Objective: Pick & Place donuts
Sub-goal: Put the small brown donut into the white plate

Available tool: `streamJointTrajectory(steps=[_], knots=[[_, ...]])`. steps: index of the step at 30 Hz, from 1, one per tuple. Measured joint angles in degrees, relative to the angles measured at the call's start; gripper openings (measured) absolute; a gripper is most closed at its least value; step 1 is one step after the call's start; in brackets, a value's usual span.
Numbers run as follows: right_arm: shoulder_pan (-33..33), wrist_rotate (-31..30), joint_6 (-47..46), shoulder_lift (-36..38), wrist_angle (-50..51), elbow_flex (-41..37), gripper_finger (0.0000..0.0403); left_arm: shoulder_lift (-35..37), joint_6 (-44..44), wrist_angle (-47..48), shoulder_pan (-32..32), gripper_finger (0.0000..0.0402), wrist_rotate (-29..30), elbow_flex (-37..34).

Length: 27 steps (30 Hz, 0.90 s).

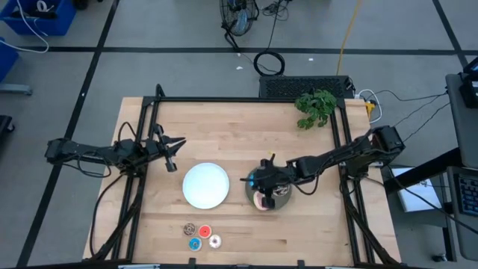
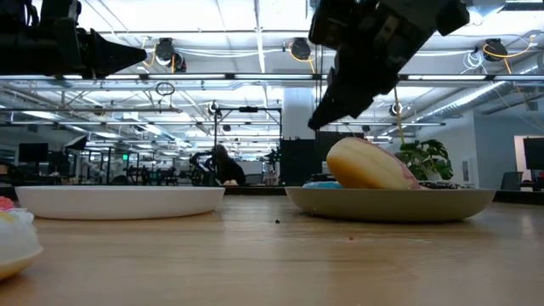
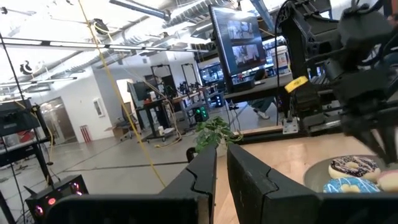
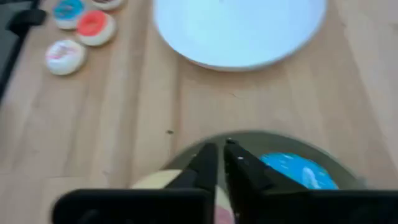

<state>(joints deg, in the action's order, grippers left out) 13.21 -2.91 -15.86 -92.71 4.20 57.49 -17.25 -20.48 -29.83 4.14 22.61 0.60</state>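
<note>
A robotics lab in a large open industrial hall. Exposed ducts and ceiling lights overhead, rows of metal frames and workstations behind. Wooden tabletop inside a black frame on grey floor marked with dark tape lines. Loose cables on the floor, a monitor on a stand, a person seated far back, a plant at the tabletop's corner.

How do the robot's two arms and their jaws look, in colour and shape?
Both arms are dark, nearly black, slim and jointed. The left gripper ends in two dark, pointed, wedge-shaped jaws. The right gripper has the same dark jaws, narrow and tapered.
</note>
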Motion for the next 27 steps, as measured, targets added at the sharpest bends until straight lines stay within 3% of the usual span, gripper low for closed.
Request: streamJointTrajectory(steps=[7, 15, 27], knots=[[1.35, 0.17, -2.59, -1.21, 0.51, -0.65, 0.0001, 0.02, 0.09, 0.02, 0.0, 0.0047, 0.0, 0.0], [1.51, 3.18, -4.48, -8.06, 0.85, -0.87, 0.0, 0.02, 0.21, -0.14, 0.01, 0.0047, 0.02, 0.0], [1.76, -1.78, -2.0, -2.24, 0.25, -0.85, 0.0, 0.02, 0.12, 0.07, 0.0, 0.0047, 0.02, 0.0]])
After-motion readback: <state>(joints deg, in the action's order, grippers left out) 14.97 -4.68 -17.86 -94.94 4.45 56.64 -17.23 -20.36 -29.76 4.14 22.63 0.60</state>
